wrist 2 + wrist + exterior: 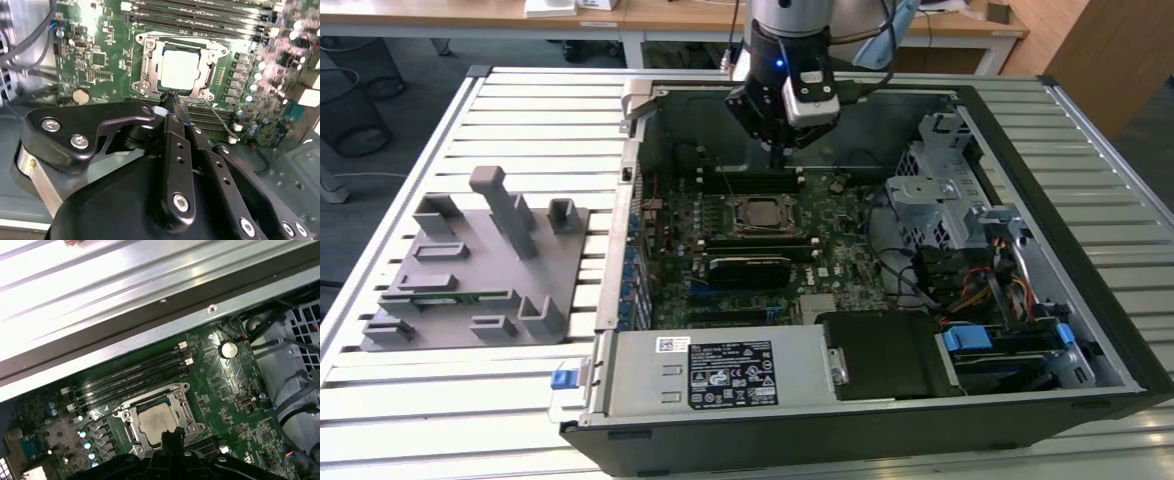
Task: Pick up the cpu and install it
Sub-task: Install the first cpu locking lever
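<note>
Pincer [781, 158], fingertips drawn together on nothing, hangs over the rim of the metal-framed socket [145, 60]. 1 cpu [177, 72] lies flat inside that socket, mid-motherboard [95, 60], within the open computer case [854, 430] on the slatted bench [520, 110].
</note>
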Motion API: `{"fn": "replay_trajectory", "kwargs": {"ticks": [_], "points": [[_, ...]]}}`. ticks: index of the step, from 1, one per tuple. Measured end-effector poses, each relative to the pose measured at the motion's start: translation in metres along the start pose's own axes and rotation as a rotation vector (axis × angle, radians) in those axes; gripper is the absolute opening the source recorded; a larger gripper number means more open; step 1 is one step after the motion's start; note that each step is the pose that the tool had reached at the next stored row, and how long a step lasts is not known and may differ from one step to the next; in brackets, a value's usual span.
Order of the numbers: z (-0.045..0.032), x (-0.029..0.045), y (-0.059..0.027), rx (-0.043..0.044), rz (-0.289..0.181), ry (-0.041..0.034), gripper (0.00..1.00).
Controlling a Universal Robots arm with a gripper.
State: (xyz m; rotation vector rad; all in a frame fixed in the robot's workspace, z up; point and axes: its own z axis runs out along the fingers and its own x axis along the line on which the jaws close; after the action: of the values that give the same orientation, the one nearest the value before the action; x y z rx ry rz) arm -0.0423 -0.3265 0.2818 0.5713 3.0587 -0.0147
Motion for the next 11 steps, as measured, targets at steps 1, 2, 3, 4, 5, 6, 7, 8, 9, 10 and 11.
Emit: {"fn": "replay_trajectory", "kwargs": {"ticks": [1, 2, 3, 4, 5, 6, 7, 8, 9, 10, 11], "points": [[0.0001, 0.0, 0.0, -0.0006, -0.018, -0.0001, 0.11], [0.0001, 0.0, 0.0, -0.0012, -0.036, -0.0001, 0.11], [0.0002, 0.0, 0.0, -0.0018, -0.055, -0.0002, 0.11], [0.0002, 0.0, 0.0, -0.0021, -0.068, -0.0002, 0.11], [0.0002, 0.0003, -0.0001, -0.0023, -0.073, -0.0002, 0.11], [0.0002, 0.0006, -0.0002, -0.0024, -0.075, -0.0003, 0.11], [0.0002, 0.0008, -0.0003, -0.0024, -0.075, -0.0003, 0.11], [0.0001, 0.0014, -0.0005, -0.0025, -0.075, -0.0003, 0.11], [0.0001, 0.0027, -0.0011, -0.0025, -0.075, -0.0003, 0.11], [0.0, 0.0046, -0.0019, -0.0023, -0.076, -0.0003, 0.11], [0.0, 0.0065, -0.0025, -0.0025, -0.079, -0.0003, 0.11]]}}
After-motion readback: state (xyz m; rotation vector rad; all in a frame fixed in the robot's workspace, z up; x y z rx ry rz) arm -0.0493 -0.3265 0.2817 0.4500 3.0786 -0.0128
